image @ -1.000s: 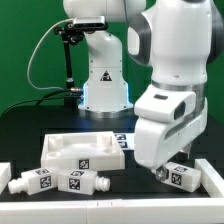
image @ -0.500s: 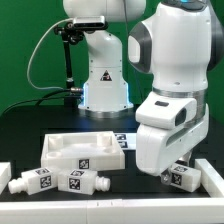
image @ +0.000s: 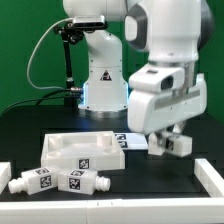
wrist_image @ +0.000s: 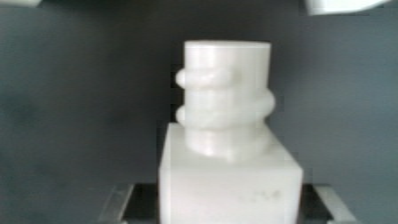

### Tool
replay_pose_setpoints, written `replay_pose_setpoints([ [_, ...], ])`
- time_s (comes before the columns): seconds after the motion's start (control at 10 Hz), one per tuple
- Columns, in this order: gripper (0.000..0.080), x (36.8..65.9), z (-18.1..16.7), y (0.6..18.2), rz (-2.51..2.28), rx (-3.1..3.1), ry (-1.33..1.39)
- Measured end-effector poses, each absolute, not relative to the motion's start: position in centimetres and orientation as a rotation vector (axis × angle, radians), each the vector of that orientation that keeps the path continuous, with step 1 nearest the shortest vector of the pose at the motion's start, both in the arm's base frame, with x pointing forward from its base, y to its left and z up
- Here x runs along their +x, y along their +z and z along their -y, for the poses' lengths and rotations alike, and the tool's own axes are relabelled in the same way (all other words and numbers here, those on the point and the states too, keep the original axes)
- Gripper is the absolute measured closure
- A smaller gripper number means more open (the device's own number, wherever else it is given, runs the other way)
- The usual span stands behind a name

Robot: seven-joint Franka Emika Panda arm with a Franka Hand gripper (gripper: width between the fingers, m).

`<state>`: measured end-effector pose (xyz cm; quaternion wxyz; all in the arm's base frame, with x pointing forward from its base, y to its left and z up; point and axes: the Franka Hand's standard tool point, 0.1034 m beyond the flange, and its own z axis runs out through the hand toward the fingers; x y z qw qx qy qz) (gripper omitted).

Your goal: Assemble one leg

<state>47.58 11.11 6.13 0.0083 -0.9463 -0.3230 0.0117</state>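
My gripper (image: 170,143) is shut on a white leg (image: 172,145) and holds it clear above the black table, to the exterior view's right of the tabletop piece (image: 82,152). The leg's tag faces the exterior camera. In the wrist view the held leg (wrist_image: 228,130) fills the middle, block end between my fingers, stub end pointing away. Two more tagged legs (image: 38,182) (image: 84,183) lie side by side at the front on the exterior view's left.
The marker board (image: 128,140) lies behind the tabletop piece, partly hidden by my hand. A white rail (image: 208,178) runs along the table's edge at the exterior view's right. The arm's base (image: 102,80) stands at the back.
My gripper has risen from the table at the front right with the leg in it, and moved slightly back. The other legs and the tabletop piece have not moved.
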Motion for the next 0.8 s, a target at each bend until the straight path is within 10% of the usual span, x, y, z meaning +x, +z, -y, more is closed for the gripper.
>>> replay_pose_setpoints([
  [0.3,0.0515,44.9,-17.2,6.3,0.909,-2.974,-0.004],
  [0.8,0.0514,44.3,-16.5,1.0,0.921,-2.942,0.045],
])
